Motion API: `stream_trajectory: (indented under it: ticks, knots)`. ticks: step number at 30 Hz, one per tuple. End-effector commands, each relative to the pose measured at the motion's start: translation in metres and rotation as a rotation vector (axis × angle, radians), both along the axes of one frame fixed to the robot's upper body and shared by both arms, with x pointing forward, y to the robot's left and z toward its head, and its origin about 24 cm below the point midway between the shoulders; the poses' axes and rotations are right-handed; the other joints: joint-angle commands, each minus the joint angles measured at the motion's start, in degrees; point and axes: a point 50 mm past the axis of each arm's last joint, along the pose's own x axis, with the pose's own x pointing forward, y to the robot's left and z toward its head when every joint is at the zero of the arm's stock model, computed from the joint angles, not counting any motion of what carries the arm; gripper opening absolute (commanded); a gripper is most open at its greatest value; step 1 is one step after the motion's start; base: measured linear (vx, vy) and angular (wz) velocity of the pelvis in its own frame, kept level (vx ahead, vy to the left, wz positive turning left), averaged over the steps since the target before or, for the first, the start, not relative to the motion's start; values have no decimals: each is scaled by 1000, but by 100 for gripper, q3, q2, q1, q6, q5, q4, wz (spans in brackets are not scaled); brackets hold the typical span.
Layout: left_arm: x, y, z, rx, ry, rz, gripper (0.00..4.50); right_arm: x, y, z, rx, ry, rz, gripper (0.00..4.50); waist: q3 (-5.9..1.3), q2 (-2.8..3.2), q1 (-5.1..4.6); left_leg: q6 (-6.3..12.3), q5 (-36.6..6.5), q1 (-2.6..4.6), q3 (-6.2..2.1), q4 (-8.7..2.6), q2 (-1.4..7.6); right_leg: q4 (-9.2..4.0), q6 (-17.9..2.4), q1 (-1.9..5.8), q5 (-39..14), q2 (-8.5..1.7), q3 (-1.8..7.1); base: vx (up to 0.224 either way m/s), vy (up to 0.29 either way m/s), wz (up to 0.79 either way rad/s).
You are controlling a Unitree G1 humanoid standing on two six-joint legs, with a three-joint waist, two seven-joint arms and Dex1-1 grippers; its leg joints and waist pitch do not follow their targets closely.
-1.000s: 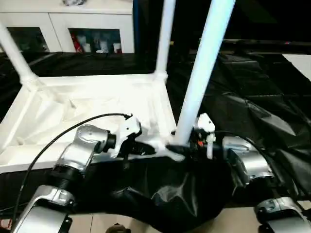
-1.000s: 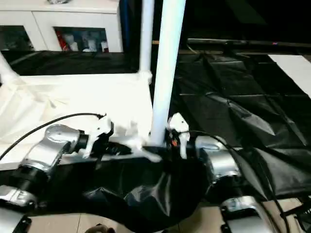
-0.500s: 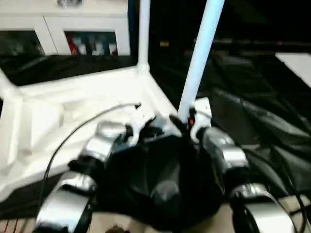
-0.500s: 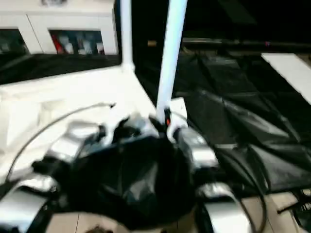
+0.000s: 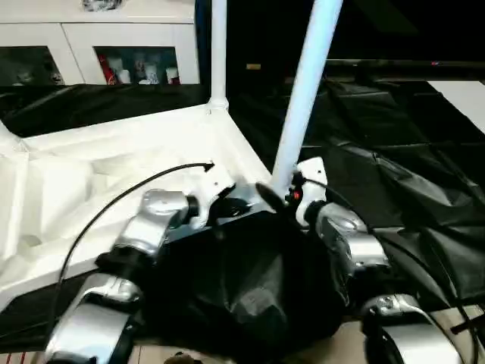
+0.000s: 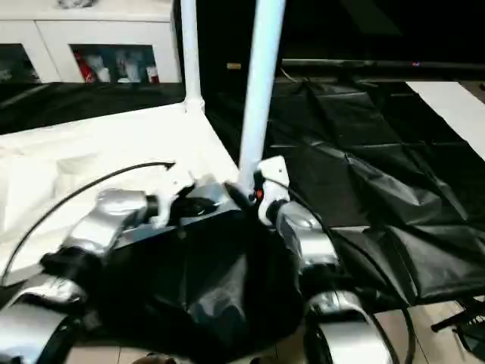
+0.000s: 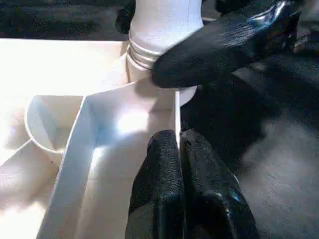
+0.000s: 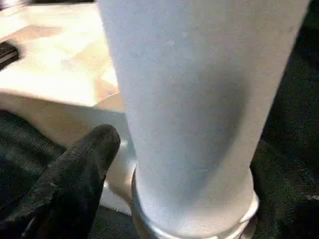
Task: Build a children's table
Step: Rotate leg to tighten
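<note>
Left wrist view puts the white leg [image 7: 159,27] upright in the near corner socket [image 7: 149,74] of the upturned tabletop [image 5: 114,167]; I judge both light, stiff, slick plastic, so I'd grip the leg low by its ribbed collar. My left tool [image 7: 180,164] is pinched shut on the tabletop's rim. My right tool [image 5: 282,196] brackets the leg's base, and I cannot tell if it grips.
</note>
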Motion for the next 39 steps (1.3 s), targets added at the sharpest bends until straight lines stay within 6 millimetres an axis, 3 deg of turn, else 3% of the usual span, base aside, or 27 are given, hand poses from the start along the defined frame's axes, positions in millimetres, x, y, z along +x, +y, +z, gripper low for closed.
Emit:
stream_trajectory:
  ticks: [1,5,11,17,19,20,26,31,32,34,39]
  knots:
    - [-7,-22,12,-93,-39,-153,0,-13,22,1,28,21,233,406,-396,14,54,295,-1336,40,-151,-371,383,-452,-1072,302,-1842,-512,361,0,0,0]
    - [-13,-15,12,-81,-1,-204,0,-19,7,3,15,24,327,406,-404,18,146,296,-1283,62,-141,-361,400,-436,-1106,285,-1804,-525,364,0,0,0]
    - [-22,-6,9,-54,54,-265,0,-27,-10,5,-13,35,428,392,-391,-8,184,265,-1339,51,-149,-371,403,-443,-1065,280,-1995,-533,358,0,0,0]
    - [-28,-2,8,-47,85,-296,0,-29,-10,5,-13,54,461,339,-387,-38,178,257,-1272,51,-151,-370,396,-460,-990,269,-2125,-524,356,0,0,0]
    - [-29,-1,8,-45,94,-304,0,-30,-9,5,-11,54,465,339,-394,-27,181,262,-1241,54,-150,-368,397,-447,-1013,269,-2052,-526,356,0,0,0]
    - [-30,0,7,-43,103,-308,0,-30,-8,5,-10,55,469,314,-393,-24,179,265,-1235,51,-150,-369,398,-440,-1036,271,-2014,-524,358,0,0,0]
    - [-26,-1,7,-34,79,-260,0,-29,-3,3,-9,54,447,276,-390,-17,157,235,-1271,54,-148,-363,383,-459,-1002,266,-2101,-523,357,0,0,0]
    - [-8,-11,11,-49,-7,-103,0,-17,1,-4,-32,61,233,270,-360,-39,96,98,-1536,99,-176,-363,342,-560,-802,226,-2805,-540,340,0,0,0]
    - [-1,-17,14,-61,-35,-36,0,-11,5,-9,-55,68,108,270,-366,-40,75,78,-1481,61,-198,-378,355,-552,-745,256,-2839,-552,337,0,0,0]
    - [0,-18,14,-62,-37,-31,0,-10,6,-10,-57,69,98,270,-372,-39,56,46,-1546,89,-202,-377,356,-552,-724,231,-2786,-540,335,0,0,0]
    - [14,-35,15,-65,-81,109,0,3,29,-17,2,125,-230,269,-386,-35,17,40,-1461,76,-183,-370,338,-529,-805,231,-2522,-545,356,0,0,0]
